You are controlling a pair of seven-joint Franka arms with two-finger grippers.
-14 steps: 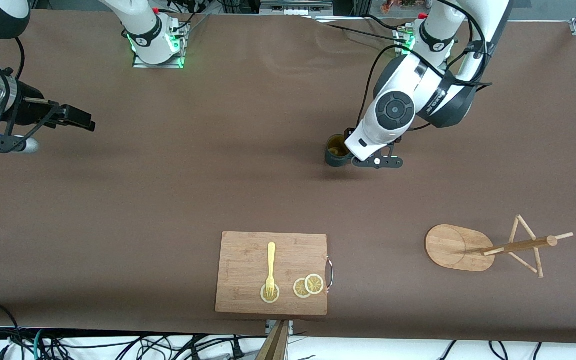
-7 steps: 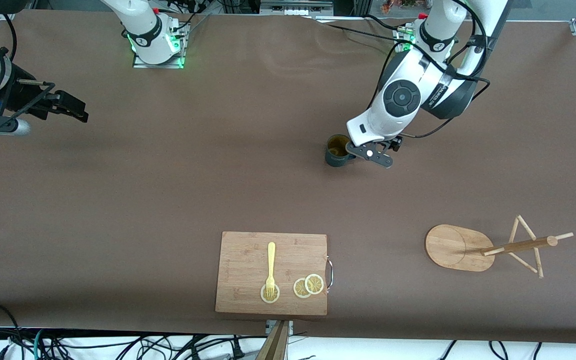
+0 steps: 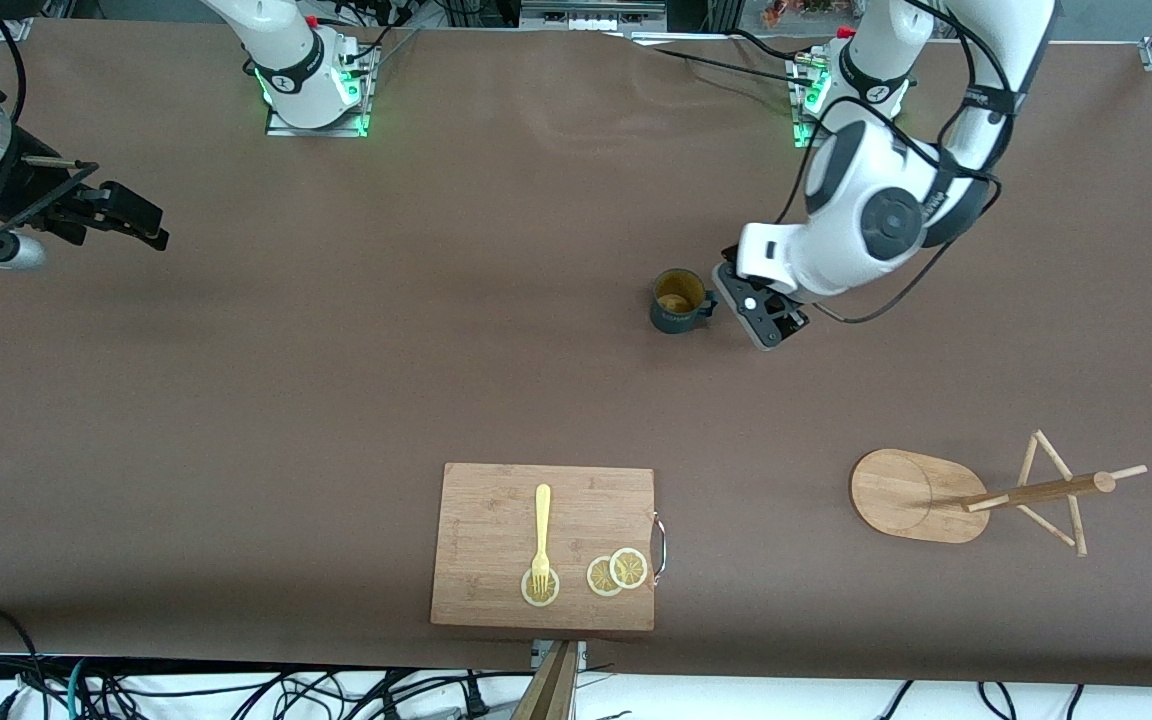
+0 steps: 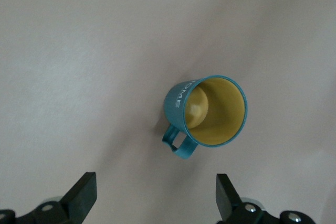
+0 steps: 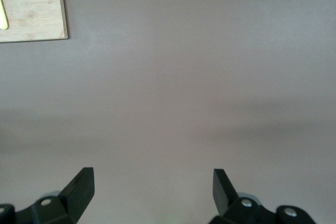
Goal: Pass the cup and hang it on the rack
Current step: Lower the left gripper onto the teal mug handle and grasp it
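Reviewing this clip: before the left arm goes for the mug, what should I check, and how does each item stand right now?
1. Cup upright on the table: ok.
2. Cup handle exposed, facing the left tool: ok.
3. Left tool open beside the cup, not touching: ok.
4. Right tool open, waiting at its end of the table: ok.
5. Rack standing with pegs free: ok.
6. Cutting board with fork out of the cup-to-rack path: ok.
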